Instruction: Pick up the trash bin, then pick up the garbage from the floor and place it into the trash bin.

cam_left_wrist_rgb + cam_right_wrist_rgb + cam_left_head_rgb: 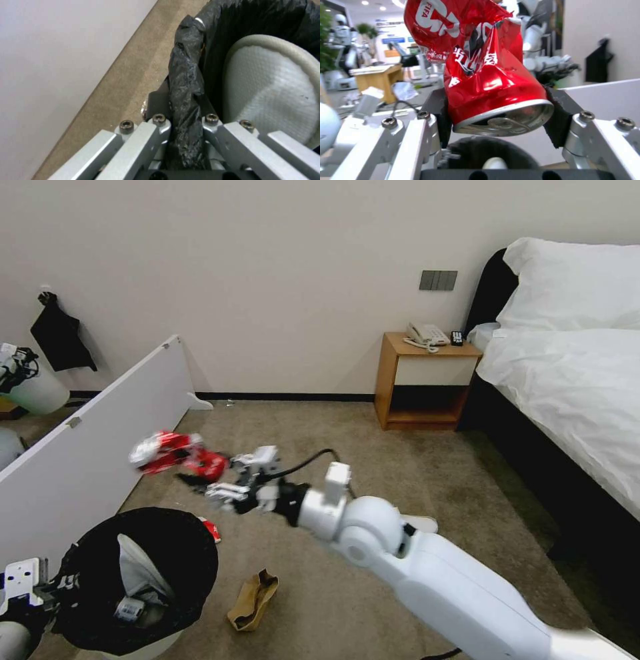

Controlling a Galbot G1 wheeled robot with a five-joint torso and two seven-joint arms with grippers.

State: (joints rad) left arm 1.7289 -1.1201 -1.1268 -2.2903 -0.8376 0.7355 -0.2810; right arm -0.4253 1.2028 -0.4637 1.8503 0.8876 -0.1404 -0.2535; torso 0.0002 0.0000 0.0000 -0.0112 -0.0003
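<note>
1. Floor [400, 473]: beige-brown carpet running from the white board [87, 460] on the robot's left to the bed [567, 400] on its right; wooden nightstand [427, 380] against the far wall.
2. Trash bin [143, 573]: near-left corner of the head view, black bag folded over its rim. Inside, one white slipper [273, 92] stands on end, with a small bottle [127, 608] beside it.
3. Left gripper [185, 120]: at the bin's near-left rim, fingers [160, 125] pinched on the folded bag edge and rim wall.
4. Right gripper [207, 473]: arm stretched forward and left, held in the air above the carpet, just beyond the bin. Its dark pads [560, 117] are clamped on the two sides of the crushed red can [486, 75], can top toward the wrist camera; the bin mouth lies below it.
5. Crumpled brown paper bag [252, 599]: on the carpet just right of the bin.
6. Second white slipper [421, 524]: on the carpet, partly hidden behind the right arm.
7. Small red scrap [212, 529]: on the carpet touching the bin's far rim.
</note>
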